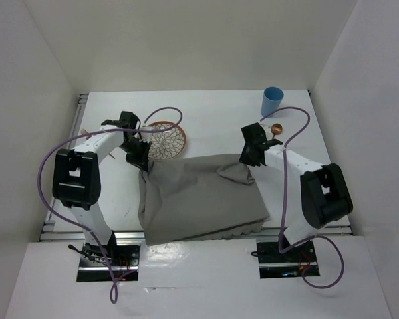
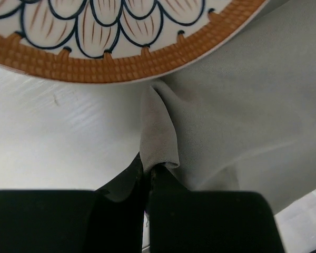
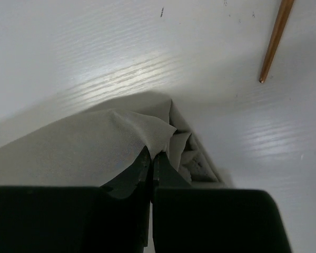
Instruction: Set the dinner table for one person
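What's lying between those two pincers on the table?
The grey cloth, pinched at a far corner by the left pincer and at another by the right pincer, spans that stretch; the top view shows it.

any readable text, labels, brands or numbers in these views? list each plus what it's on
None can be read in any view.
plate: petal pattern and orange woven-look rim only, no lettering.
blue cup, grey placemat, copper utensil: plain.
dinner table: white, only small specks.
Arm housings: any markings are too small to tell from above.
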Robot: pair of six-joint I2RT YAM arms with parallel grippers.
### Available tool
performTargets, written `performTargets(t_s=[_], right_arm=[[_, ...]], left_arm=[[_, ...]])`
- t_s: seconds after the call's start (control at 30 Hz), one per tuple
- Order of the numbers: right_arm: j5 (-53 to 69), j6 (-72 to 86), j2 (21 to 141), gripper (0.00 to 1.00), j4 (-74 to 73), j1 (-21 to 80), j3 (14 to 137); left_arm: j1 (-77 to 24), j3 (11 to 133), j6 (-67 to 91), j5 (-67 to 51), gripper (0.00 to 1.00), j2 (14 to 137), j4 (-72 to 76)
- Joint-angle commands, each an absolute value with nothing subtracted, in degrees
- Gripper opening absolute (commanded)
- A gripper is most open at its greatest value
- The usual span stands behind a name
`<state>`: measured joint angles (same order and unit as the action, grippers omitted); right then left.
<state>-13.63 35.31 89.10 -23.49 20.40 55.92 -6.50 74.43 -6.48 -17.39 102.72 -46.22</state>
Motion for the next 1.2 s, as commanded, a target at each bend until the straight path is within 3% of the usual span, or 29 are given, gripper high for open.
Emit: performTargets(t_s=[0.0,0.57,0.9,1.17], right_arm=[[-16.1,35.9,91.2,0.0,-19.2,18.9,58.9],[-13.4,32.3,110.7,0.0,-13.6,14.2,71.3],[-14.4,27.8,114.4,0.0,-13.6,13.1,80.3],[-14.4,25.9,117.1,0.0,-14.2,11.3,82.3]], left_arm=[[-6.2,72.9,-6.1,-14.3,0.0,105.9,-46.9],[-5.0,93.7,-5.0,-12.5,0.0,123.2,-41.2],[-4.0,105.1,-3.3,-11.3,0.0,127.7,-40.6],[-4.0,109.8,-3.9,-9.5,0.15,130.8,-43.3]])
